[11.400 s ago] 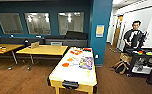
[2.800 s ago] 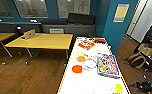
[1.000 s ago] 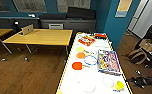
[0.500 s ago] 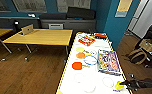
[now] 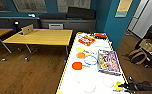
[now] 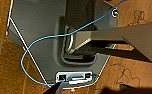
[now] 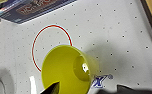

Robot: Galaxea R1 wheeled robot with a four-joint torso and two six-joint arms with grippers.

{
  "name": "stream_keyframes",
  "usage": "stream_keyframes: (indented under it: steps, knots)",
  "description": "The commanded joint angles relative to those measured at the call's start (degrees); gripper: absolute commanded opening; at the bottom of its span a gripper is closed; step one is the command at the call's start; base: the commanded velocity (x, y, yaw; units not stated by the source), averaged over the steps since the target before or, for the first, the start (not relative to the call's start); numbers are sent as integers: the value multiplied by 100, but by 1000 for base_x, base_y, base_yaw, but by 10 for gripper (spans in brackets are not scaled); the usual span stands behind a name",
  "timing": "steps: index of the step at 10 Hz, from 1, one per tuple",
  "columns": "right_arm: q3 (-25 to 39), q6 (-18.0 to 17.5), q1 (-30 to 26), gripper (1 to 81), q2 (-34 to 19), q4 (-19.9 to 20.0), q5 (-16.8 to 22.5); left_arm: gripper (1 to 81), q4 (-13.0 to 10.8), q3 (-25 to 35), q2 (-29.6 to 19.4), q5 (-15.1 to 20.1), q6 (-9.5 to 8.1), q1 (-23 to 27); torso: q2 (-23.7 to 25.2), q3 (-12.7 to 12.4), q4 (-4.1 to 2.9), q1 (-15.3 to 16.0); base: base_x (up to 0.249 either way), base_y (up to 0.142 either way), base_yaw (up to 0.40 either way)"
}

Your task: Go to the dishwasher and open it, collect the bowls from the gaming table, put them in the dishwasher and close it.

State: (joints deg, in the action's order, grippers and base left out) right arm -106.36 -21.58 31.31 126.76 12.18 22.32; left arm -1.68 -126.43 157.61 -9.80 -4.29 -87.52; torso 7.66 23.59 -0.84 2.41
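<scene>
right gripper [image 5: 125, 87] at yellow bowl [image 7: 67, 68] on gaming table [image 5: 67, 80]; grip state unclear.

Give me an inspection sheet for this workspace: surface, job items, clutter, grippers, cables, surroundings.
Surface: white gaming table with yellow edging, dotted top, a red ring marking.
Job's things: yellow bowl lying tilted on the table, opening toward the right wrist camera; orange bowl and yellow-green bowl further along.
Clutter: red paddle, blue ring, board game box, red box.
Grippers: right gripper at the yellow bowl, jaws unclear; left, cannot tell.
Cables: blue cable looping over the robot's base.
Surroundings: wooden desk, wood floor, blue wall, backpack.
</scene>
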Motion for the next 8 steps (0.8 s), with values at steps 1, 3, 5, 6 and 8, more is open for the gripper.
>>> stream_keyframes:
  steps: [1, 3, 5, 6, 8]
  knots:
    - [29, -13, -322, 811, -157, 153, -95, 811, -43, 83, -98, 382, 42, 19, 0, 0, 0, 0, 0, 0, 0]
    - [38, 13, -6, 10, -174, 153, -316, 811, -43, 83, -133, 382, 42, 20, 0, 0, 0, 0, 0, 0, 0]
    - [289, -13, 66, 10, -366, 162, -430, 811, -43, 83, -133, 382, 42, 28, 0, 0, 0, 0, 0, 0, 0]
    - [741, -31, -153, 10, -737, 162, -430, 811, -51, 83, -133, 382, 42, 28, 0, 0, 0, -2, 0, 0, 0]
    - [1813, -48, -994, 10, -1774, 320, -123, 811, -51, 83, -124, 374, 51, 19, 0, 0, 0, 0, 0, 0, 0]
